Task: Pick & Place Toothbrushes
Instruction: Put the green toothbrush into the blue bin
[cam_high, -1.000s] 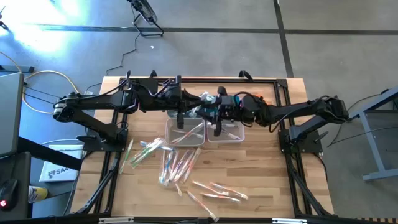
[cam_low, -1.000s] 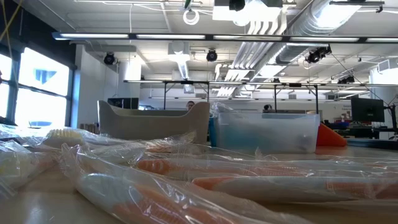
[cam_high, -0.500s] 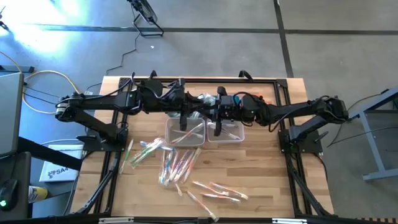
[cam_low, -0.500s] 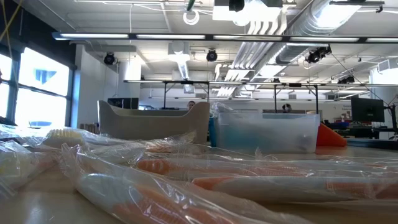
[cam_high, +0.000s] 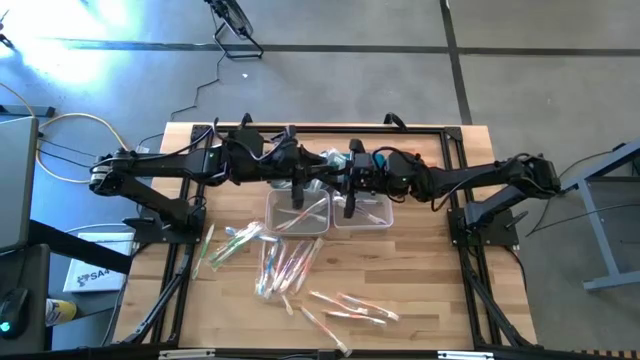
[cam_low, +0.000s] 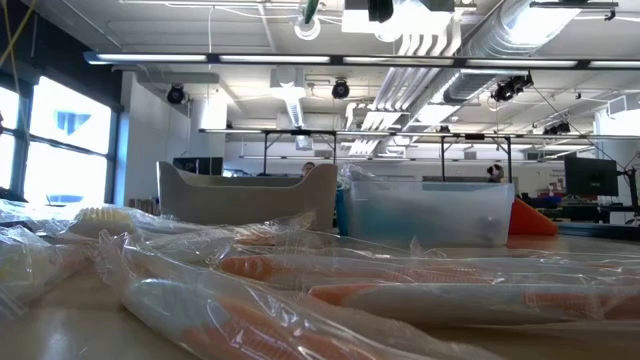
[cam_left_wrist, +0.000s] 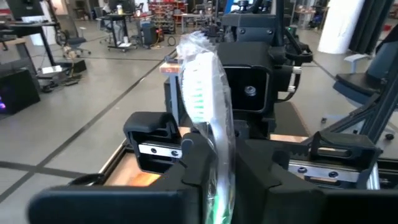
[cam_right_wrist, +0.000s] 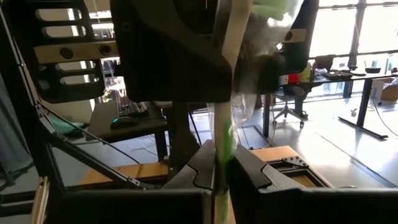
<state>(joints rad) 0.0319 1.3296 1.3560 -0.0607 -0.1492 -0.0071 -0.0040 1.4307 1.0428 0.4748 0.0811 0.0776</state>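
From above, both arms are meeting over the two clear bins (cam_high: 298, 210) at the back of the wooden surface (cam_high: 420, 290), while loose toothbrushes (cam_high: 285, 262) are lying scattered nearer the front. At surface height, wrapped toothbrushes are filling the foreground. Past the left wrist, the left gripper (cam_left_wrist: 213, 163) is pinching a green toothbrush (cam_left_wrist: 202, 93) upright. Past the right wrist, the right gripper (cam_right_wrist: 219, 169) is pressing its fingers on the same wrapped brush.
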